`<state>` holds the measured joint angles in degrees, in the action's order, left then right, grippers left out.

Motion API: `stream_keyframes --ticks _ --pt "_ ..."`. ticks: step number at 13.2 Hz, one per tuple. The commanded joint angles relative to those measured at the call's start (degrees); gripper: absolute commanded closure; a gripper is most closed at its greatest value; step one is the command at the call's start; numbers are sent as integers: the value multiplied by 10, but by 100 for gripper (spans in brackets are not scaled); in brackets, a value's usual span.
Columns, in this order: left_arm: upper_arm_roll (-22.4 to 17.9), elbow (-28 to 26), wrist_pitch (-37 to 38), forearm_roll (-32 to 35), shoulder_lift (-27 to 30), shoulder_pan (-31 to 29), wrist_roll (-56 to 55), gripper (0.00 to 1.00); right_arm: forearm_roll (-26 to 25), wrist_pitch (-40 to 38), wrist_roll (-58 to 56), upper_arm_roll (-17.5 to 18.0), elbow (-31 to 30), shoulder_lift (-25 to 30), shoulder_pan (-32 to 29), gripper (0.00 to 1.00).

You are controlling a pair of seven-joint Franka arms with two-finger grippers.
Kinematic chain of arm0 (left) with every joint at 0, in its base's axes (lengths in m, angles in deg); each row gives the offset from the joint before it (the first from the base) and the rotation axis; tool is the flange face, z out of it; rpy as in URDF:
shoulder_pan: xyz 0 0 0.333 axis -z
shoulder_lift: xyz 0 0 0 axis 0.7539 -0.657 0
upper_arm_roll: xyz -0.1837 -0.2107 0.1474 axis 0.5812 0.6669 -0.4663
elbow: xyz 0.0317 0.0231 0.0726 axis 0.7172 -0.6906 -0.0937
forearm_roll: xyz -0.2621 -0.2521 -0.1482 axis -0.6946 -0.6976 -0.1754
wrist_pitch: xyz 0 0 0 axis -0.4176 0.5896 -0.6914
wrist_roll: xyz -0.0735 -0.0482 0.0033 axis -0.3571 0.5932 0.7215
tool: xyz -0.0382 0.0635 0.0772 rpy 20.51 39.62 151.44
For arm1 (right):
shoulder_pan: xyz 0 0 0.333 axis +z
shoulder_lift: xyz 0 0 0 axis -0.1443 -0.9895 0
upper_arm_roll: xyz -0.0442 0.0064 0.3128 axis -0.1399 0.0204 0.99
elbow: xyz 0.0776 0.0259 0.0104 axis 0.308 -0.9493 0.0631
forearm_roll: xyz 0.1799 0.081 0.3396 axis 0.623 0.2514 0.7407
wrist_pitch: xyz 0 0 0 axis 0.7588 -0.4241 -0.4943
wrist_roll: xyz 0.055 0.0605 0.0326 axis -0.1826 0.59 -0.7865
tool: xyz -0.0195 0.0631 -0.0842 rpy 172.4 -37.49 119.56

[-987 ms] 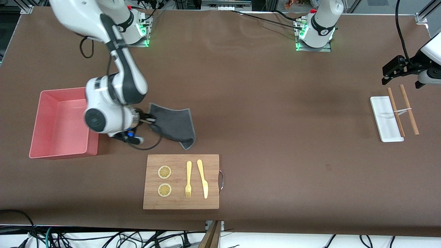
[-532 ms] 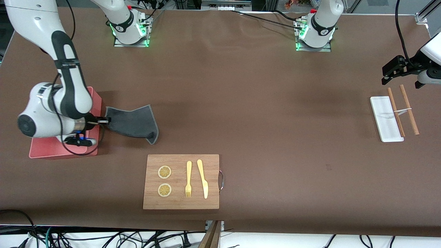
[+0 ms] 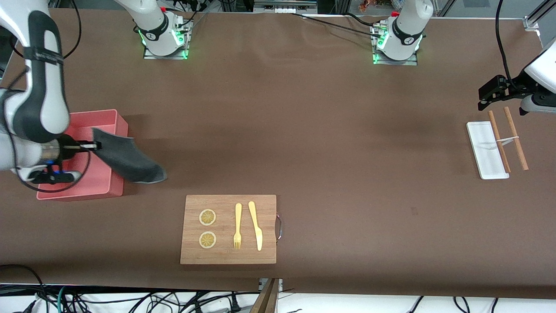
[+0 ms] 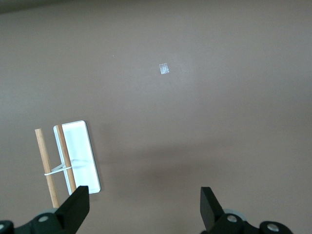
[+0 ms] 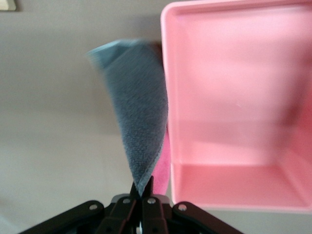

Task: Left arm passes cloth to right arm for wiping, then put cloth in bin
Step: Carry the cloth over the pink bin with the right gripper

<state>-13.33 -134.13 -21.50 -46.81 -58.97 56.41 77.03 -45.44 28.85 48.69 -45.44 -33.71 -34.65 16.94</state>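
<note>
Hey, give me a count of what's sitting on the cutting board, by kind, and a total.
Lemon slices: 2
Fork: 1
Knife: 1
Total on the cutting board: 4

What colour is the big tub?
Light pink, the bin; the right wrist view shows it best.
</note>
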Motion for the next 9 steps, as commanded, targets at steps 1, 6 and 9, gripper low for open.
stream_keyframes --ticks 1,6,9 --pt "4 13 2 0 -2 -4 8 0 -25 -56 -49 -33 39 20 5 100" --pt "2 11 4 -2 -2 -7 9 0 -53 -94 -147 -101 40 60 5 100" --pt "2 11 5 -2 -2 -7 9 0 -67 -94 -164 -115 40 61 6 100"
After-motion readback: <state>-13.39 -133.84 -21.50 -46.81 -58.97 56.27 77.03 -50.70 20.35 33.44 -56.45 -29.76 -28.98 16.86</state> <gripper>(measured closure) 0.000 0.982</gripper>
